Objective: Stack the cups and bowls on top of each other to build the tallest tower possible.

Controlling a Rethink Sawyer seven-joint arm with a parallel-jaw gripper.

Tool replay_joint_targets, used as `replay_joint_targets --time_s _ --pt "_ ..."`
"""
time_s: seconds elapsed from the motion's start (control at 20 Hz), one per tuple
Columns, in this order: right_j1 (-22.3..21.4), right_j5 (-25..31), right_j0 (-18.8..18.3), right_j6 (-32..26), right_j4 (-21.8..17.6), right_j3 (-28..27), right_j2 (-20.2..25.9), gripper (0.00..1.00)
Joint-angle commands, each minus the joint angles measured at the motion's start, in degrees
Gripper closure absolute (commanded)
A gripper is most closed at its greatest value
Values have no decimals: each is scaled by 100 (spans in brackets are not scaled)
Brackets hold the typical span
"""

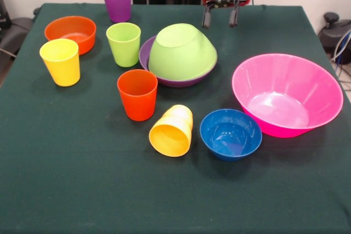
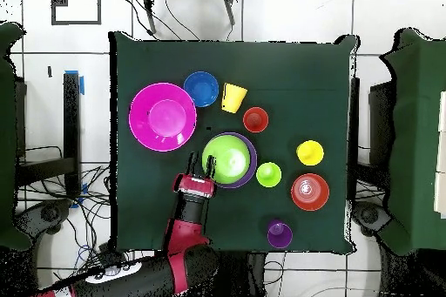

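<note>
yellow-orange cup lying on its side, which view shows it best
The front view: the yellow-orange cup lies tipped over beside the blue bowl, its open mouth facing the camera, so rim and inside are plain. The overhead view shows that cup only as a small tapered shape.

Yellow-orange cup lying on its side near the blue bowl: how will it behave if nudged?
The yellow-orange cup lies on its side, mouth towards the front camera, so a sideways nudge would probably roll it. Being tapered, it would likely curve rather than roll straight. Its smooth plastic wall may slip under a shallow pinch.
</note>
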Motion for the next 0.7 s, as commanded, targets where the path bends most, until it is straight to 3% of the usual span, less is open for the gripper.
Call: replay_joint_targets --time_s 0.05,0.2,0.5,0.7 --pt "-57 835 -110 -307 -417 -246 738 0" --pt "-27 725 -155 -244 -433 -285 799 0" --pt "225 385 -112 -5 94 -453 1228 0" --pt "297 109 -112 175 170 -537 1391 0"
